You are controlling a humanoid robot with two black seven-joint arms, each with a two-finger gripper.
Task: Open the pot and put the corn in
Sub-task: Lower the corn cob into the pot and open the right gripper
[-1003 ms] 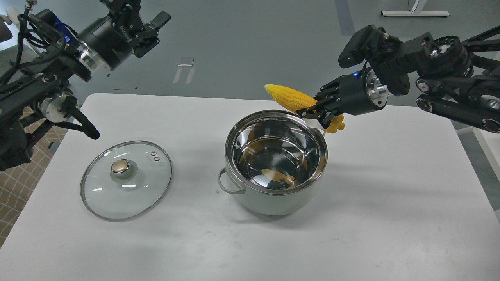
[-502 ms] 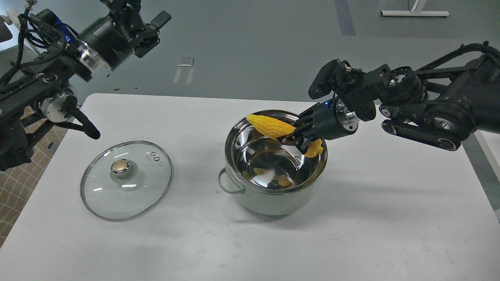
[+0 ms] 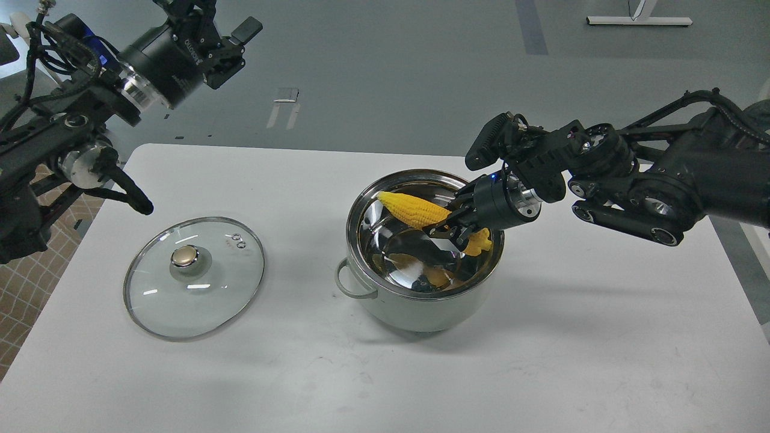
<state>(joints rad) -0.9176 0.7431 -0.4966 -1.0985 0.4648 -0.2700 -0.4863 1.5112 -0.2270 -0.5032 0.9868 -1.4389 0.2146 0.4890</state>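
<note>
On the white table (image 3: 541, 337), seen from the head, the pot (image 3: 425, 251) is standing open just right of the middle, its steel inside showing dark and yellow reflections. One loop handle is sticking out at about 8 o'clock on its wall.

Reaching in from 3 o'clock, the right arm is bringing the right gripper (image 3: 455, 227) over the pot's mouth at the 2 o'clock part of the rim. Its fingers are clamping the corn (image 3: 415, 210) across the cob, nearer the blunt end. The cob is lying tilted above the pot's inside: the tapered tip is pointing toward 10 o'clock and sitting higher, near the far-left rim, while the blunt end is poking out below the fingers at the 3 o'clock side of the rim. Whether the cob is touching the steel wall is not clear.

Well apart at 9 o'clock from the pot, the glass lid (image 3: 194, 278) is lying flat on the table with its brass-coloured knob up.

Up at 10 o'clock of the view, the left gripper (image 3: 207, 33) is hanging above the table's far-left corner, partly cut by the top edge; its fingers are holding nothing visible, and how far they are parted I cannot tell.
</note>
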